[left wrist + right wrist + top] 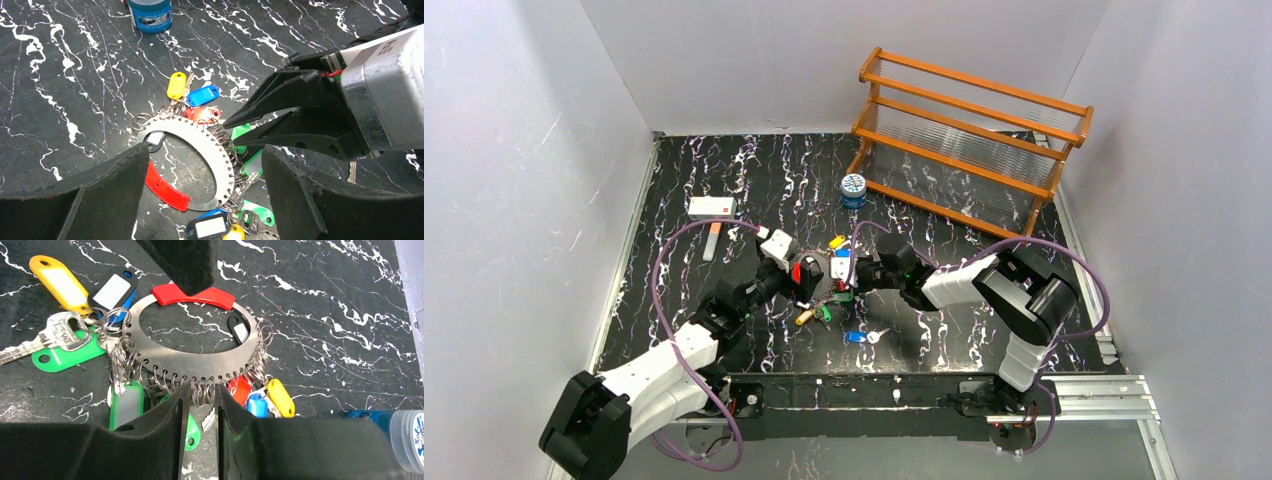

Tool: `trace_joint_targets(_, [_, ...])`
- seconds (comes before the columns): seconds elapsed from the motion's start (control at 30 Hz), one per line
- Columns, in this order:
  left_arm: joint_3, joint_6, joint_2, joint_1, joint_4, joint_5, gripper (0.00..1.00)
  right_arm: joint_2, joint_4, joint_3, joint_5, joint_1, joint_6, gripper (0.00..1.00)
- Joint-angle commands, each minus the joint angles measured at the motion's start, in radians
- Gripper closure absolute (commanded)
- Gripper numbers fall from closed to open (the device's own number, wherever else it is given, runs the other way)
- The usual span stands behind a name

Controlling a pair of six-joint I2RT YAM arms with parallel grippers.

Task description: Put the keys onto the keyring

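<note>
Looming lowest in the overhead view, the left arm (pixel 659 375) reaches out from the near edge of the table (pixel 724 180). Its left gripper (pixel 802 272) meets the right gripper (pixel 848 272) over the keyring (pixel 820 290), which lies mid-table, a little toward the near edge. One key with a blue tag (pixel 856 337) lies loose, closer to that edge.

From the left wrist, the left gripper (pixel 205 155) hangs spread wide above the keyring (pixel 190 127), grasping nothing.

From the right wrist, the right gripper (pixel 201 390) stands narrowed about the small wire loops (pixel 160 377) on the rim of the keyring (pixel 200 360) (whether it truly pinches them, I cannot tell). To go well, I judge it should catch one loop only, while the left gripper steadies the red handle (pixel 215 296).

Letters stamped on the silver key (pixel 57 332) and the label of the blue tin (pixel 150 15) are too small to read. The tag inserts (pixel 112 290) look blank.
</note>
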Motion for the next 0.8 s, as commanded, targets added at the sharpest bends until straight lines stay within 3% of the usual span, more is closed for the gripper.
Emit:
trace_joint_targets(0.0, [-0.014,-0.016,0.0,0.005,0.021,0.002,0.19,-0.016,0.079,-0.022,0.013,0.001,0.006,0.68])
trace_joint_targets(0.33, [-0.018,-0.048,0.025,0.005,0.019,0.01,0.2,-0.036,0.036,-0.042,-0.048,-0.004,0.02,0.68])
trace_joint_targets(0.77, [-0.012,-0.094,0.075,0.005,0.006,-0.071,0.23,-0.019,-0.185,0.02,-0.248,0.013,0.008,0.69])
